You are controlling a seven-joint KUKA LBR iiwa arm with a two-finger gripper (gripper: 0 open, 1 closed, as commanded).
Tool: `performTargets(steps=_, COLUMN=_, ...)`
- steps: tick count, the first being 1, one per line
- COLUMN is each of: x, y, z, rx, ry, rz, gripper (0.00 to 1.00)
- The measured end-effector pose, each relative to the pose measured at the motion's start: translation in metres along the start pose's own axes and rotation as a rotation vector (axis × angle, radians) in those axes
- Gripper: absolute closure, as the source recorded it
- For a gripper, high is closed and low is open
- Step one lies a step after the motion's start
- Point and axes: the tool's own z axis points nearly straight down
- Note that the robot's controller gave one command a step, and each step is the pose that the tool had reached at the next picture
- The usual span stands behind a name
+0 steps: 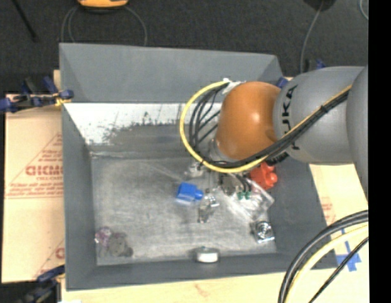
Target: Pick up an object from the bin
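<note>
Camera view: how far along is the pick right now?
Done: the approach; the gripper sits low in the middle of the bin, right beside a small blue block. In hand: nothing visibly held; the block lies on the floor. Left: grasping a thing and lifting it out. The red piece, metal part and white oval lie untouched.

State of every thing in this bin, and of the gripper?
gripper: low mid-bin, beside the blue block
blue block: lying loose, left of gripper
red thing: lying at right, partly hidden
clear plastic piece: lying beside red thing
silver metal piece: loose, front right
white oval thing: at front wall
purplish thing: front left corner
</note>
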Motion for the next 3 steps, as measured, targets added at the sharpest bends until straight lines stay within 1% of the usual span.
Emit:
performTargets(steps=1, x=-0.002, y=0.007, z=0.051, rx=0.001, ry=-0.013, rz=-0.068, gripper=0.00)
performTargets(steps=2, x=-0.006, y=0.008, z=0.046, rx=0.000, ry=-0.024, rz=-0.066, gripper=1.00)
performTargets(steps=3, x=-0.014, y=0.001, z=-0.132, rx=0.002, ry=-0.015, rz=-0.197, gripper=1.00)
